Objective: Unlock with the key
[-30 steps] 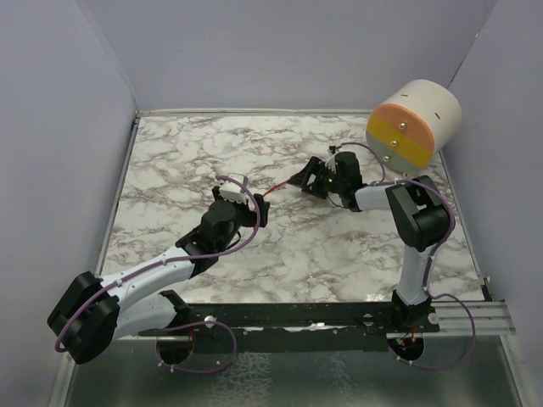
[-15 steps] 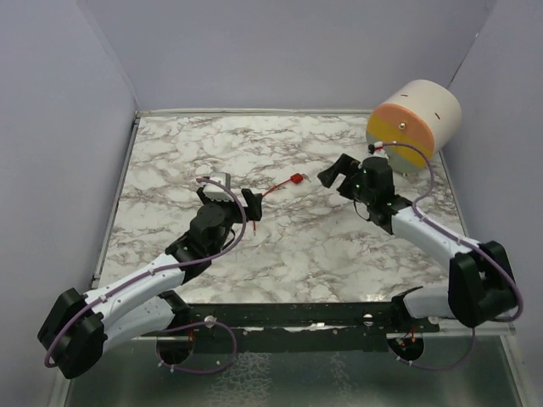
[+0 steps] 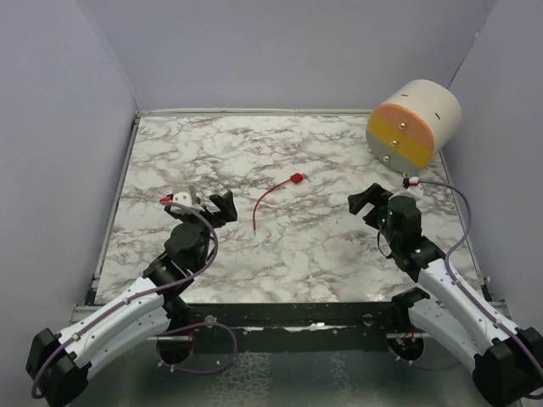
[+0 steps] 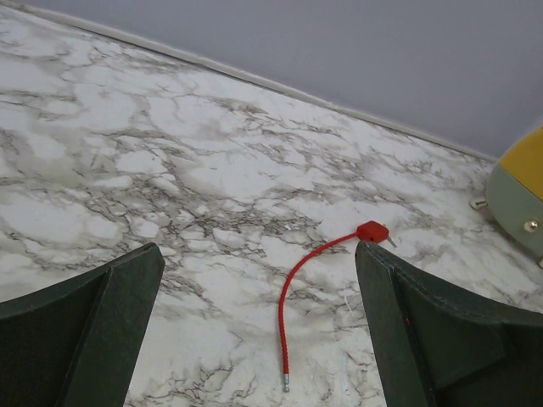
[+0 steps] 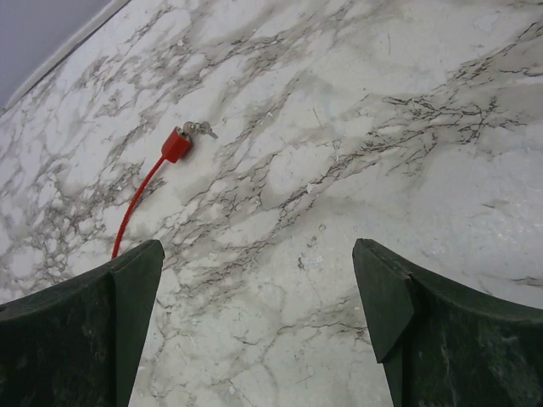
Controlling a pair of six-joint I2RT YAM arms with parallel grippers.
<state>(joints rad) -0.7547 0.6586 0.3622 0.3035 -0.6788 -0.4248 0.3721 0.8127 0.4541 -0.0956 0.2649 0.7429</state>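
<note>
Lock body: a small red lock body [image 3: 295, 178] lies flat on the table, slightly beyond its middle, between the two arms and touched by neither.
Key: a small metal key [image 5: 200, 129] projects from the lock body on the side facing the drum; how deep it sits cannot be told.
Cable: a thin red cable [image 3: 265, 201] leaves the lock body and runs in a gentle curve toward the near-left, lying on the marble along its whole length.
Free end: the cable's metal tip [image 4: 286, 386] lies loose on the table, well apart from the lock body, so the loop is not closed.
Left gripper: the left gripper [image 3: 201, 203] stands to the left of the cable, near its free end, jaws spread wide and holding nothing. In the left wrist view the dark fingers [image 4: 102, 322] frame the cable without touching it.
Right gripper: the right gripper [image 3: 386, 197] stands to the right of the lock body, well apart from it, jaws spread wide and holding nothing. The lock shows at upper left in the right wrist view.
Table: a white marble-patterned table [image 3: 212, 153] with grey veining.
Drum: a cream drum [image 3: 413, 125] lies on its side in the far right corner, its face banded orange, yellow and grey-green, with metal studs.
Walls: plain lilac walls [image 3: 280, 51] enclose the table on three sides.
</note>
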